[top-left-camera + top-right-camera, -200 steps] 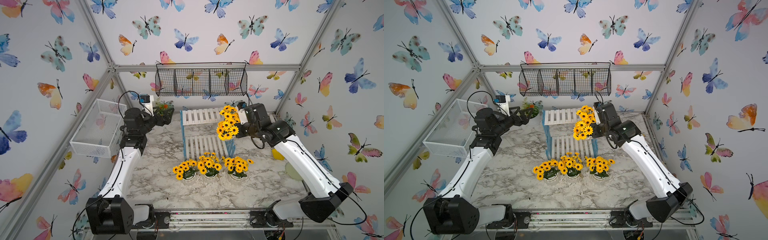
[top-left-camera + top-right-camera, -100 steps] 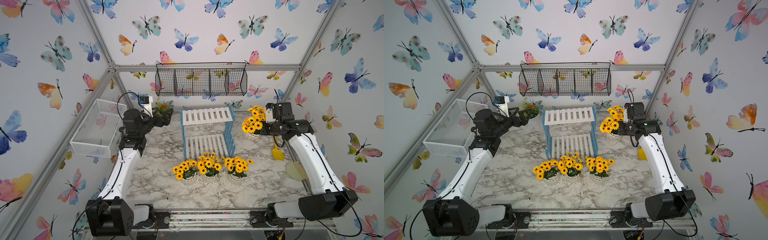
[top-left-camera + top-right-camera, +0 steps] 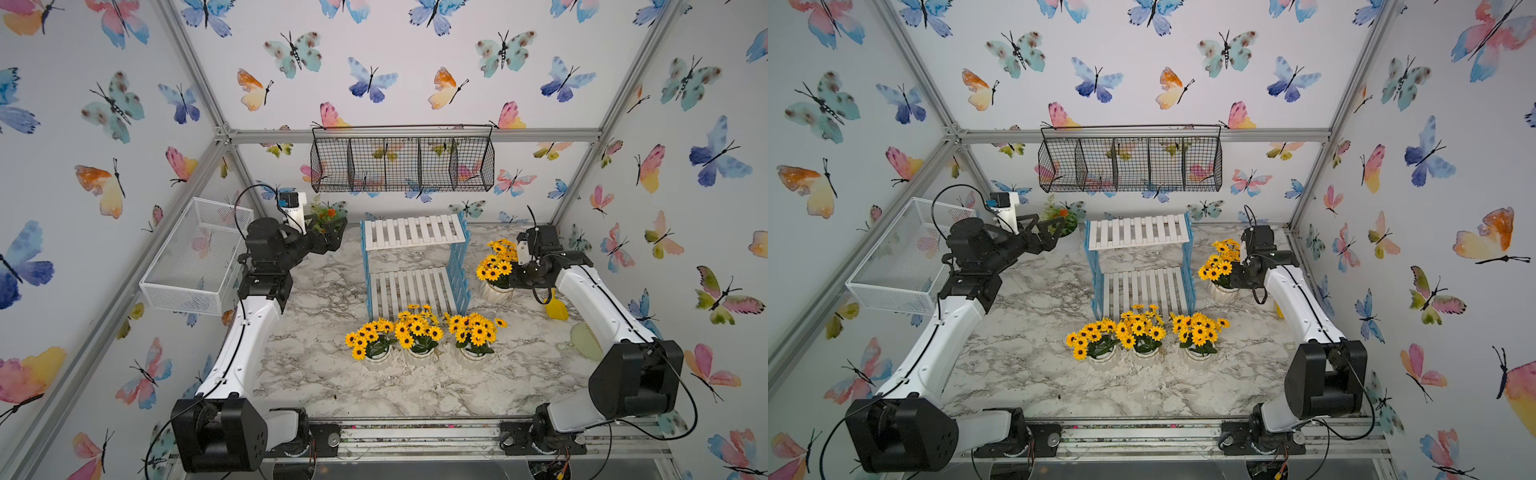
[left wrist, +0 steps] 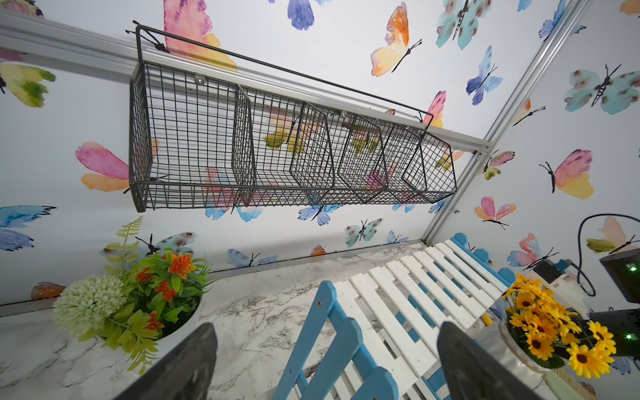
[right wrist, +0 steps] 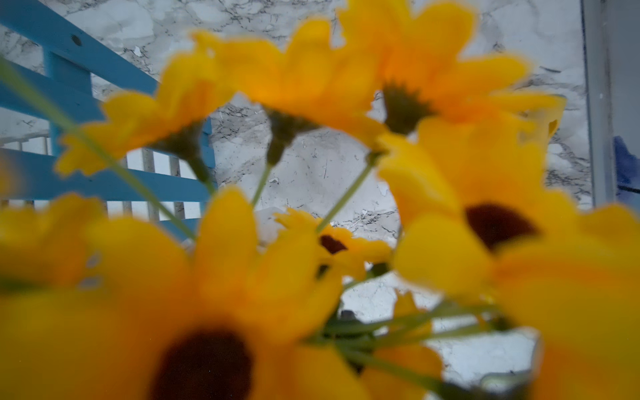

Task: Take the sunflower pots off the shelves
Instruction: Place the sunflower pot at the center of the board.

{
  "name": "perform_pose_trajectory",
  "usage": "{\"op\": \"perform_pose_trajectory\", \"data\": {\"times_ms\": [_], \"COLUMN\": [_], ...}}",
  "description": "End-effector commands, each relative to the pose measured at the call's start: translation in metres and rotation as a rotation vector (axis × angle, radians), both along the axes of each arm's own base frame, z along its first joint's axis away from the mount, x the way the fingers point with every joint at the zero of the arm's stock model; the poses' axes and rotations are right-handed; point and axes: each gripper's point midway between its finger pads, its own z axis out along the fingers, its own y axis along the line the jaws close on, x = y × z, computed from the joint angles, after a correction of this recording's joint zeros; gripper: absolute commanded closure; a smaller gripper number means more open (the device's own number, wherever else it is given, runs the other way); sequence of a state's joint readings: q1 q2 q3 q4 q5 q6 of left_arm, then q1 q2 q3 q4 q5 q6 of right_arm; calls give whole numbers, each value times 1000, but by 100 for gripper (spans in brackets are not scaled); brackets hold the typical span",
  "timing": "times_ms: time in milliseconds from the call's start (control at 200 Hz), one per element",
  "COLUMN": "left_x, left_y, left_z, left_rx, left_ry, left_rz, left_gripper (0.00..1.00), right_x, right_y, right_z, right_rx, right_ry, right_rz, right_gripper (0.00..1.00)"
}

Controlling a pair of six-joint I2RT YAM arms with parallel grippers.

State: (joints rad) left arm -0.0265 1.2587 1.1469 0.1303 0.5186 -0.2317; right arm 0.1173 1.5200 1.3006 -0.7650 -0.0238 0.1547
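White ribbed fourth sunflower pot (image 3: 494, 292): probably light, stiff; stems floppy. Right gripper (image 3: 513, 271) clamped on its bunch, near right edge of counter (image 3: 316, 374). Rim hold likely steadier. Left gripper (image 3: 334, 235) jaws apart.

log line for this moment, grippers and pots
left gripper: open, empty | right gripper: shut on fourth sunflower pot beside shelves | three sunflower pots on table

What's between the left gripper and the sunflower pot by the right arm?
The shelves stand between the left gripper and that sunflower pot, in both top views.
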Motion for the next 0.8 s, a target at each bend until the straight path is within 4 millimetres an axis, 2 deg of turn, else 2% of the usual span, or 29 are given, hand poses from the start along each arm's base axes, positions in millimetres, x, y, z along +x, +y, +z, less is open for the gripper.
{"op": "perform_pose_trajectory", "data": {"times_ms": [0, 290, 565, 796], "left_x": [-1, -1, 2, 2], "left_y": [1, 2, 3, 3], "left_z": [10, 8, 3, 3], "left_rx": [4, 3, 4, 8], "left_ry": [-32, -27, -16, -16], "left_rz": [-6, -1, 5, 10], "left_gripper": [2, 2, 2, 2], "right_x": [19, 17, 17, 17], "right_y": [6, 15, 21, 34], "right_z": [10, -39, -63, -80], "right_rx": [42, 86, 84, 77], "right_ry": [-87, 0, 20, 49], "right_rz": [-2, 1, 7, 34], "right_gripper": [98, 98, 98, 98]}}
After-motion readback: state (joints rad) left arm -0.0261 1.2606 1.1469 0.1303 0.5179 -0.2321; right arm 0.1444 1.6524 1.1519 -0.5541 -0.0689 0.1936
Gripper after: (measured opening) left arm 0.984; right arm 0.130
